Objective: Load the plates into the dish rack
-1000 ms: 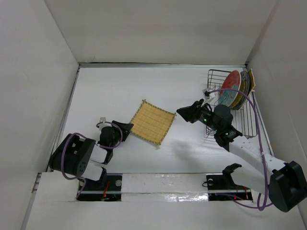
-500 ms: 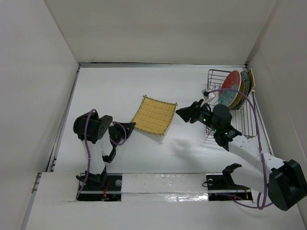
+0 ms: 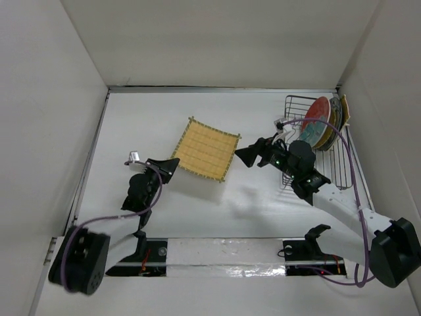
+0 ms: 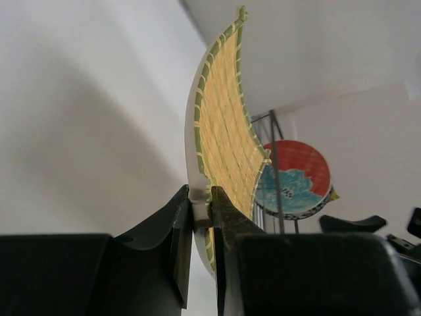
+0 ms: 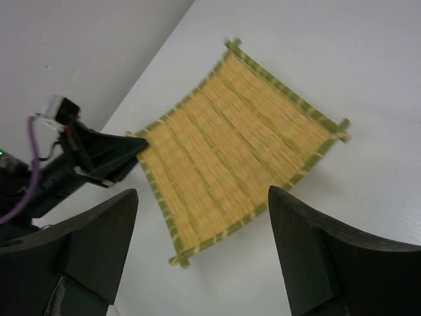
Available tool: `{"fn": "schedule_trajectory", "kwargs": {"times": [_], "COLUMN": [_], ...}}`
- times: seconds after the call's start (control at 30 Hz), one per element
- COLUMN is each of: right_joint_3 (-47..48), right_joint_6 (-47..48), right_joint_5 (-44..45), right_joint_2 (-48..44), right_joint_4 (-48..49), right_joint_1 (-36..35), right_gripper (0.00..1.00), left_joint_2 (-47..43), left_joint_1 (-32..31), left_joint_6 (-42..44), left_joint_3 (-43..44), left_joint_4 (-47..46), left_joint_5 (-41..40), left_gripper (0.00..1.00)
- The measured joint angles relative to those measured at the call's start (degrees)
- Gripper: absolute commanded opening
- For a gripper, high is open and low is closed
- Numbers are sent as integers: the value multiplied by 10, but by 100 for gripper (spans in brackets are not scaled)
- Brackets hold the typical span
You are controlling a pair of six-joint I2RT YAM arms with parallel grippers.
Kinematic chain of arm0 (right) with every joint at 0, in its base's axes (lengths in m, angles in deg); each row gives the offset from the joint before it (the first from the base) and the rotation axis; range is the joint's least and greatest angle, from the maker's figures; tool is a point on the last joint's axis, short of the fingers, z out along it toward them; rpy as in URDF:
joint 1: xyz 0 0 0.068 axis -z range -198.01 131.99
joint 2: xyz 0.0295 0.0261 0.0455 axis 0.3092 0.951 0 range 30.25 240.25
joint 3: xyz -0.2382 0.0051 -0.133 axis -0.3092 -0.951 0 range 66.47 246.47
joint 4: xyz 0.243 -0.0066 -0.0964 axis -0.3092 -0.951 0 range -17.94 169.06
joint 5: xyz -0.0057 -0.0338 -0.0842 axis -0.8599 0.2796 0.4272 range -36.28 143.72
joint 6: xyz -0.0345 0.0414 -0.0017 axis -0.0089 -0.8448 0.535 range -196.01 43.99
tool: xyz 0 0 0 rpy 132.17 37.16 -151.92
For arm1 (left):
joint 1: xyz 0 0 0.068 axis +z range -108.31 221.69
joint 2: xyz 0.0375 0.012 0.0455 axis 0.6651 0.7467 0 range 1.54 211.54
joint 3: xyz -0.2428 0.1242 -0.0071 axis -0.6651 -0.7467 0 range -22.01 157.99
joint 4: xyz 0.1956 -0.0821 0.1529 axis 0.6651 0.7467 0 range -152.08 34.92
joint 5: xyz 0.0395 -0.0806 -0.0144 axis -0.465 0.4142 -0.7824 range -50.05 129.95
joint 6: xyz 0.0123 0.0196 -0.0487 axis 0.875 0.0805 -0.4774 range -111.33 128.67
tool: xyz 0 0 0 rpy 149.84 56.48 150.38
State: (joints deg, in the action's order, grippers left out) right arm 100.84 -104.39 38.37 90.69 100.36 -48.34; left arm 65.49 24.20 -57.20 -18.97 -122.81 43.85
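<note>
On the left, we see the left jaws pinching the near-left edge of the square yellow woven plate [image 3: 206, 149] [image 4: 227, 125] [image 5: 237, 145], pressed against it from both faces. The plate is held at a tilt over the middle of the white desk [image 3: 164, 118]; we cannot tell whether any corner touches the surface. Just right of the plate, the right jaws are spread wide and hold nothing, aimed at its right edge but apart from it. Farther right, the black wire dish rack [image 3: 339, 164] stands against the right wall. In its far end we see the red round plate with the teal flower [image 3: 314, 118] [image 4: 296, 171] standing on edge, with more plates [image 3: 337, 113] stacked close behind it.
</note>
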Motion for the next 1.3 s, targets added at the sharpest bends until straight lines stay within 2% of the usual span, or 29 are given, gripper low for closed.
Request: {"fn": "schedule_trajectory", "kwargs": {"times": [0.1, 0.2, 0.23, 0.47, 0.63, 0.8, 1.03, 1.27, 1.3], "right_joint_3": [7, 16, 17, 29, 36, 32, 32, 31, 31], "right_joint_6": [-1, -9, -13, -48, -74, -87, -95, -125, -127], "right_joint_5": [10, 14, 14, -6, -19, 5, 22, -26, -33], "right_joint_2": [1, 8, 11, 56, 113, 112, 121, 200, 208], "right_joint_4": [-13, -19, -20, 1, 15, 22, 40, 135, 148], "right_joint_1": [-2, -1, -2, -10, -13, -16, -21, -27, -28], "right_gripper": [91, 96, 99, 100, 100, 100, 100, 90, 83], "left_joint_2": [-129, -197, -210, -246, -285, -331, -337, -336, -336], "left_joint_1": [0, -3, -4, -5, -5, -5, -5, -4, -5], "left_joint_6": [47, 81, 86, 103, 103, 103, 98, 87, 86], "left_joint_3": [32, 59, 61, 61, 61, 66, 67, 70, 72], "left_joint_4": [99, 165, 179, 270, 299, 315, 314, 305, 305], "left_joint_5": [-22, -36, -38, -25, 2, 20, 46, 75, 83], "left_gripper": [0, 0, 0, 0, 0, 0, 0, 0, 0]}}
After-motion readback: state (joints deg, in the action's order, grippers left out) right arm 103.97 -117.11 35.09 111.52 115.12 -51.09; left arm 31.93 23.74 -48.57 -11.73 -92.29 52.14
